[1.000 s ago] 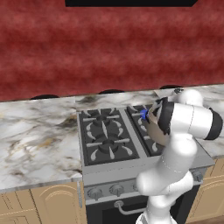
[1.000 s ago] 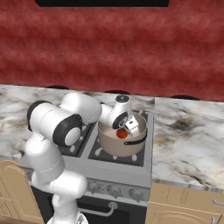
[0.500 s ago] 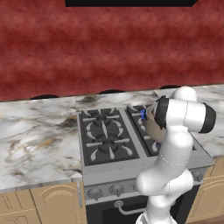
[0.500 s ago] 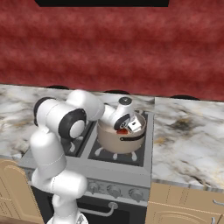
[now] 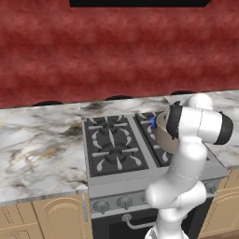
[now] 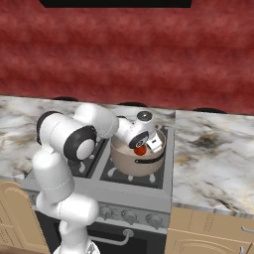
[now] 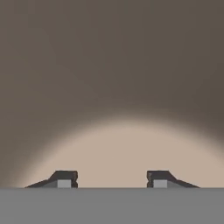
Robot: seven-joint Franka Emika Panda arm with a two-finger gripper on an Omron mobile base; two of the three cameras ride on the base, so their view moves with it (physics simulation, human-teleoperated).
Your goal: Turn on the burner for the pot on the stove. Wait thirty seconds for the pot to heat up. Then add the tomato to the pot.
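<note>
A: Where's the tomato [image 6: 141,150]?
B: Inside the pot [image 6: 130,163], on the stove's [image 6: 149,191] front-right burner, right by your hand [image 7: 112,180]. Fingers are apart w/ nothing between them, so it's released.
A: Risks?
B: If you lift out sloppy, you could clip the rim and shift the pot off the flame.

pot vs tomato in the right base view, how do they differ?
The pot is wide, low and grey-tan; the tomato is a small glossy red ball. The pot stands on the stove grate; the tomato sits within the pot's rim, under the end effector. Both are round.
</note>
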